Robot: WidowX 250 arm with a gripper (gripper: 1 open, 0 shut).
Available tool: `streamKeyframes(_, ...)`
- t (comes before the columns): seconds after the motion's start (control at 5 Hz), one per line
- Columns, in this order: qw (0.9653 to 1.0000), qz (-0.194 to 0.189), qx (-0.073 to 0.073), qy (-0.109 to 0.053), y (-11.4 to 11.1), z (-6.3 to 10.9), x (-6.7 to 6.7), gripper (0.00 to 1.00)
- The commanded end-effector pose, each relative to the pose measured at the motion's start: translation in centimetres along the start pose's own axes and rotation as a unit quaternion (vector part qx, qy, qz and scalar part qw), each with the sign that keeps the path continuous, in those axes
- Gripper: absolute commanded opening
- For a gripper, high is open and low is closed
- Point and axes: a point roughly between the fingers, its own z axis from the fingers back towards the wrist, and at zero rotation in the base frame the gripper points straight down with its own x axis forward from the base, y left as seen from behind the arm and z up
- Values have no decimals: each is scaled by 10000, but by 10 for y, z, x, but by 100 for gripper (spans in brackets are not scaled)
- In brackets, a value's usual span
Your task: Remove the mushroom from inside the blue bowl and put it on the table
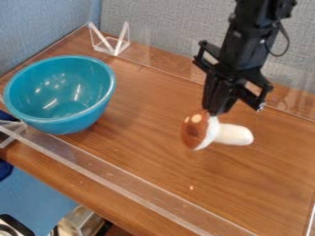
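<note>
Mushroom (212,135) out of the bowl (50,118), pinched by the gripper (216,112) low over the table (123,157).
At far left the bowl sits empty, well apart from the action. To its right is bare wood, and right of centre the gripper points down with its jaws closed on the mushroom. The mushroom lies sideways under the fingertips, cap to the left and stem to the right. It is so close to the wood that I cannot tell whether it touches. It looks like a light, rigid plastic toy, not fragile. The rounded, glossy cap would likely slip or roll out of a pinch. The thick stem, or the neck where cap meets stem, seems the safer hold. Set down on its side, it may roll a little.
</note>
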Motion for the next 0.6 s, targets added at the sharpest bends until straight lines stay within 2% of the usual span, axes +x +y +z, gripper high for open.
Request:
streamKeyframes(0.0,9997,154,102,-154,7,13,2,0)
streamKeyframes(0.4,9990,442,98,18,-4,14,-5,0)
